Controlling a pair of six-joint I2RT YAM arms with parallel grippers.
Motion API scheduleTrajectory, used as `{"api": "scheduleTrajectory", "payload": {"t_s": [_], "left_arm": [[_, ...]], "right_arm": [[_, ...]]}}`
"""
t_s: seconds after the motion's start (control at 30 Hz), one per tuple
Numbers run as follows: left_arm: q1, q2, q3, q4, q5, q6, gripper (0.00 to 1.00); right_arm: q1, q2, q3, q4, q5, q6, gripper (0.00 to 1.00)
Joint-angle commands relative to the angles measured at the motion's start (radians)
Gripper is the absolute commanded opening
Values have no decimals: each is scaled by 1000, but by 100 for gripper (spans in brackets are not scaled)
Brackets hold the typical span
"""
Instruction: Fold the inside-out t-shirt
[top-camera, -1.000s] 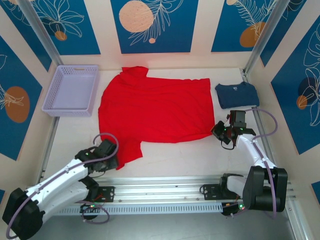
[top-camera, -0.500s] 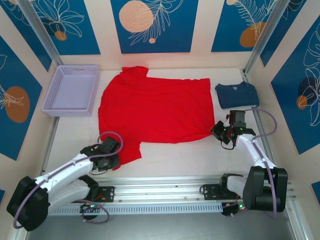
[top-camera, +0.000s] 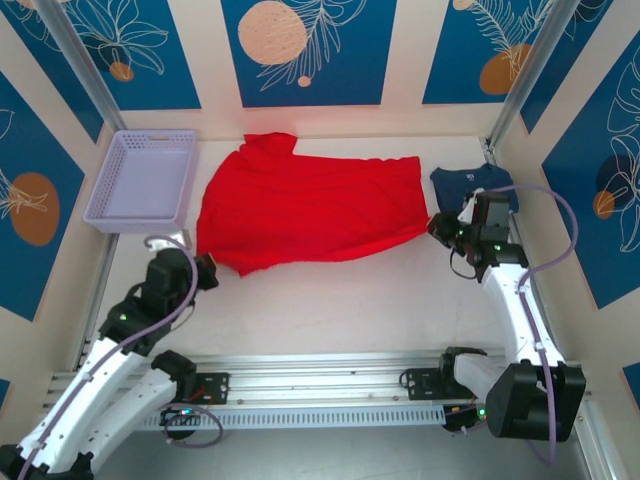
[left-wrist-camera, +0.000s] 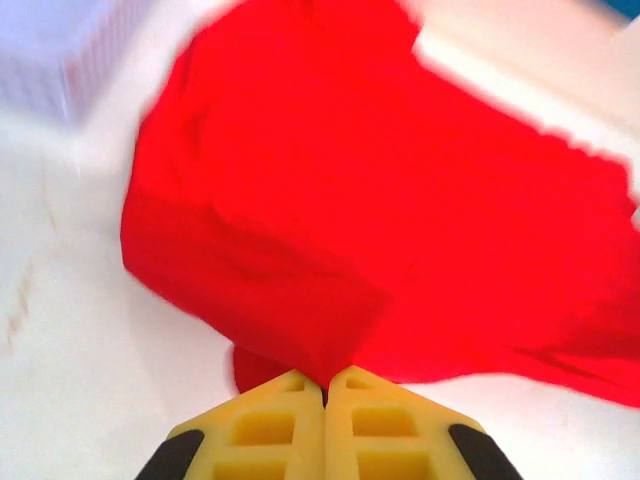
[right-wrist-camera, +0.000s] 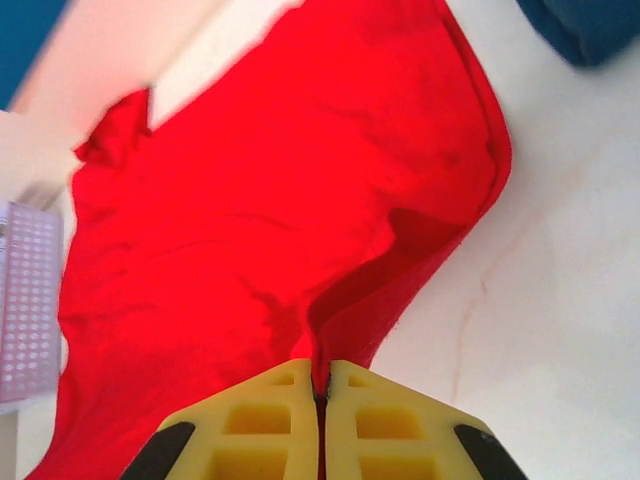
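The inside-out t-shirt (top-camera: 310, 205) is bright red and spread across the middle of the table, its near edge lifted and drawn toward the back. My left gripper (top-camera: 207, 268) is shut on the shirt's near left corner; in the left wrist view the red cloth (left-wrist-camera: 330, 200) runs into the closed yellow fingers (left-wrist-camera: 270, 420) of that gripper (left-wrist-camera: 325, 385). My right gripper (top-camera: 437, 227) is shut on the shirt's near right corner. From the right wrist, a fold of the red shirt (right-wrist-camera: 280, 200) is pinched at my gripper (right-wrist-camera: 321, 385).
A lavender plastic basket (top-camera: 145, 180) stands at the back left. A folded navy t-shirt (top-camera: 472, 186) lies at the back right, just behind my right gripper. White table surface lies between the shirt and the arm bases.
My left gripper closed on the shirt's near left corner and swung up and toward the back. Both grippers have lifted the near edge toward the back, so the shirt covers less table.
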Motion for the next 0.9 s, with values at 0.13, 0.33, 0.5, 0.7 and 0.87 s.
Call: {"api": "scheduleTrajectory", "payload": {"t_s": [0.13, 0.33, 0.5, 0.7, 0.87], "left_arm": [[11, 74, 454, 18, -159, 323, 0], [11, 111, 774, -22, -155, 430, 0], [11, 233, 1126, -102, -118, 510, 0], [10, 548, 1463, -183, -238, 621, 0], [135, 793, 1537, -189, -136, 582, 0]], "right_arm": [[6, -104, 305, -118, 61, -86, 8], [7, -194, 576, -272, 91, -147, 8], [7, -255, 800, -336, 105, -160, 7], [5, -211, 916, -323, 130, -170, 7], [6, -93, 847, -207, 136, -175, 6]]}}
